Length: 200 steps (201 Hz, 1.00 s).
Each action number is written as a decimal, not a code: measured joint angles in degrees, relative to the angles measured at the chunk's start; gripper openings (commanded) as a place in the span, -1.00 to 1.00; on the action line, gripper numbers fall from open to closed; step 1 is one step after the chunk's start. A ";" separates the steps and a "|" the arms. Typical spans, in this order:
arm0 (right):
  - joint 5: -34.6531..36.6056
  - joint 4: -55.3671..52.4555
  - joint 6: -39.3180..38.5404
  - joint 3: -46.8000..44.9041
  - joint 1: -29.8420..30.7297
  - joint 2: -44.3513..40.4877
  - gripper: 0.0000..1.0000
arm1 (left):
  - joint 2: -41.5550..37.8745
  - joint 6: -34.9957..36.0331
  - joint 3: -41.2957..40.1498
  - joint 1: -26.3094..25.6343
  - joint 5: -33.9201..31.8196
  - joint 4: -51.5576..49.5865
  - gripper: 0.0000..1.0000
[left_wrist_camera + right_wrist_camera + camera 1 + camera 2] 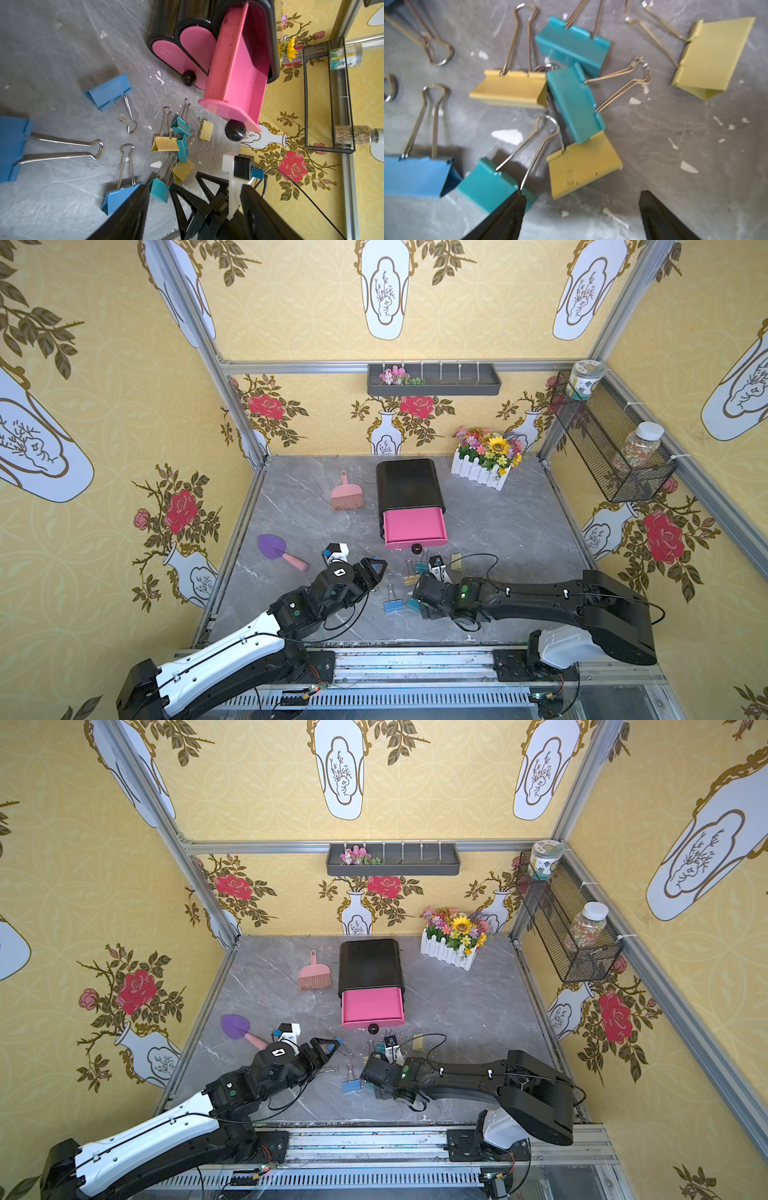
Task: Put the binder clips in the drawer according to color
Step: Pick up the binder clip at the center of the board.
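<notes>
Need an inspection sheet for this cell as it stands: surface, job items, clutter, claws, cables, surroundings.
Surface: grey marble tabletop, white chips.
Job's things: blue, teal and gold binder clips loose in front of the drawer unit; pink drawer pulled out, no clip seen inside.
Clutter: pink brush, purple trowel, flower box.
Claws: left claw open, empty; right claw open over the clips.
Cables: black cable loops off the right arm.
Surroundings: wall tray, mesh basket with two jars.
</notes>
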 measured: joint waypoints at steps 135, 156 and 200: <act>-3.13 7.52 -4.76 -1.27 -3.06 2.67 0.31 | -0.07 -0.81 -0.96 0.00 -0.37 0.28 0.51; -3.26 7.67 -4.74 -1.27 -3.06 2.80 0.22 | -0.09 -1.16 -0.98 0.00 -0.37 0.39 0.51; -3.45 6.86 -4.50 -1.27 -0.81 -1.40 0.13 | -0.11 -1.16 -0.98 0.00 -0.39 0.52 0.51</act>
